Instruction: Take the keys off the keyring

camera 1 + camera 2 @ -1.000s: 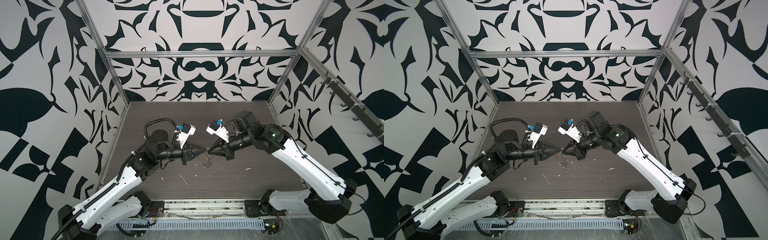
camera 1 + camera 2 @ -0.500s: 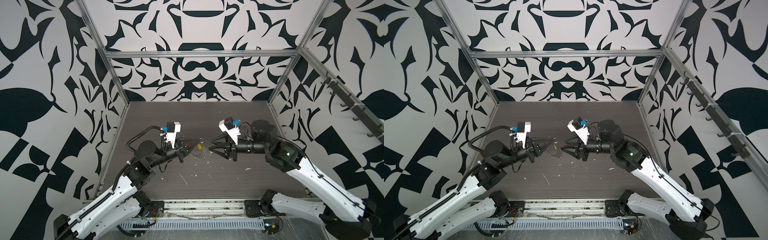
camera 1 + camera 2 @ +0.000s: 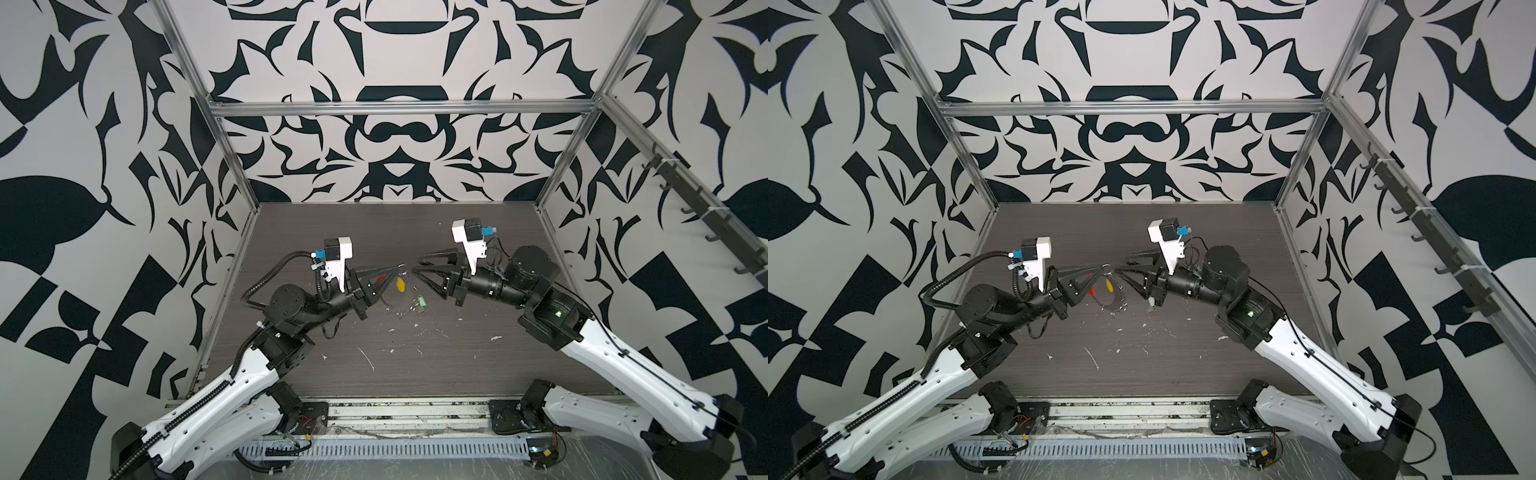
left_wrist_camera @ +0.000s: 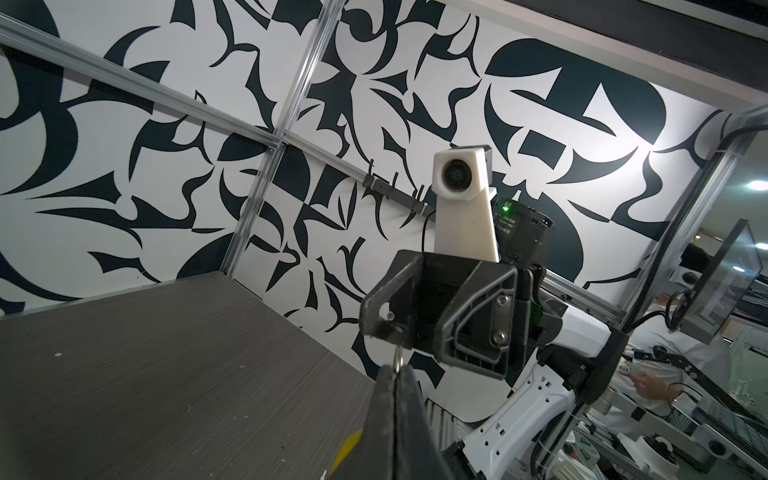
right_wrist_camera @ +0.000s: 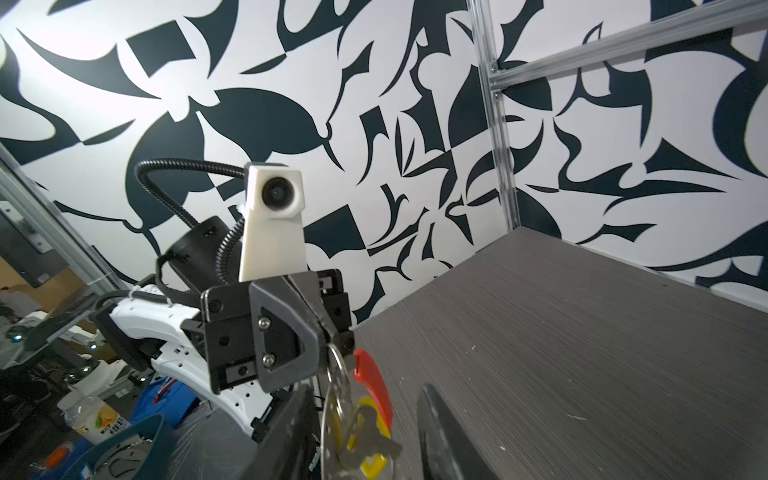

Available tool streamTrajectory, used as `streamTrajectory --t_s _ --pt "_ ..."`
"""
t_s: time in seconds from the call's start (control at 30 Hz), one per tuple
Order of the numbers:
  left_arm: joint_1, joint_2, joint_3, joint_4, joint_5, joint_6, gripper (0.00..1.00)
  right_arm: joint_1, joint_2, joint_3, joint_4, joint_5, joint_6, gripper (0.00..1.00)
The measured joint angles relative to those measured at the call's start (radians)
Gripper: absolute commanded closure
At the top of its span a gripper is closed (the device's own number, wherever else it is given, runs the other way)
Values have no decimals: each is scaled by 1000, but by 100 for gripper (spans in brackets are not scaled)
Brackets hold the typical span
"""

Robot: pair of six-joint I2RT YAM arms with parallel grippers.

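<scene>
My left gripper [image 3: 400,269] is shut on a small wire ring of the keyring [image 3: 1113,300], held above the table. The pierced silvery hoop hangs below it with its red sleeve [image 3: 380,277]. The key [image 5: 370,440] with the yellow tag [image 3: 400,284] dangles on the hoop. The key with the green tag [image 3: 422,302] lies loose on the dark table. My right gripper [image 3: 416,267] is open, facing the left one tip to tip with a small gap. In the right wrist view the hoop [image 5: 332,399] and the yellow-tagged key show between its fingers [image 5: 444,436], untouched.
White flecks [image 3: 368,359] lie scattered over the dark table [image 3: 457,365]. Patterned walls with metal frame posts [image 3: 559,174] close in three sides. A rail of hooks [image 3: 706,216] runs along the right wall.
A second ago both grippers met low over the table on the keyring. The right one has opened and drawn back; both arms rose. The green-tagged key now lies on the table.
</scene>
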Motion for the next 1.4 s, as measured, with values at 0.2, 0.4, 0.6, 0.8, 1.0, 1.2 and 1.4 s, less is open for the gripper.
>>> streamTrajectory --t_s 0.2,0.4,0.6,0.8,1.0,1.2,1.4 --pt "0 3 -18 35 -1 -16 100 0 42 0 86 -78 76 64" --pt "0 3 -21 52 -1 -23 100 0 59 0 112 -126 117 76" --pt "0 3 -23 60 -1 -29 100 0 69 0 124 -155 130 78" --pt "0 1 -28 67 -1 -34 100 0 72 0 121 -161 133 98" --pt "0 0 -28 47 -1 -45 89 -2 69 14 64 -152 92 100" --pt "1 -38 -3 -106 -1 -35 59 0 68 158 -275 -148 -57 100" --pt "0 -47 108 -325 61 26 54 0 92 340 -598 -154 -238 100"
